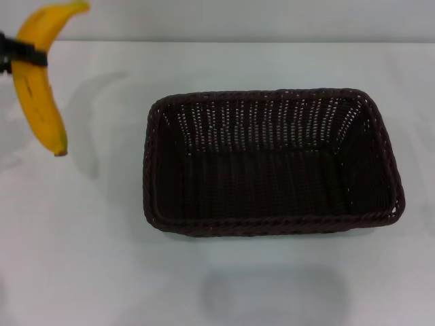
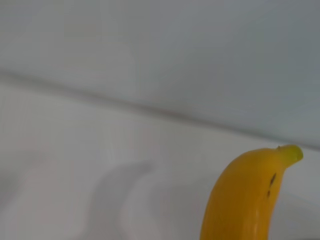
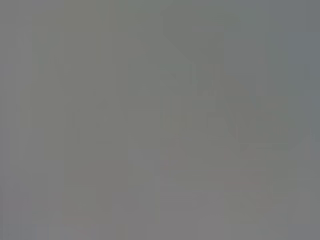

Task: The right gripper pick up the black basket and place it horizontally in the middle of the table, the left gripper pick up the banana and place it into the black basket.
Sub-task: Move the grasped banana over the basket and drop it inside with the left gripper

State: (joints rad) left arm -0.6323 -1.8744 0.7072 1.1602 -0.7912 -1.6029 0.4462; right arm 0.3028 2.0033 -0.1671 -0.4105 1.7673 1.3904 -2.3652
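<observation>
Above the table's (image 1: 88,258) left edge — left pincer (image 1: 17,53) clamped on the banana (image 1: 37,88), well apart from the black basket (image 1: 272,221).

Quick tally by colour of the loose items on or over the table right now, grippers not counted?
Yellow: 1, the banana, clamped in the left gripper above the table at far left.
Black: 1, the black basket, standing empty mid-table.
Total: 2. The right gripper is not in view.
</observation>
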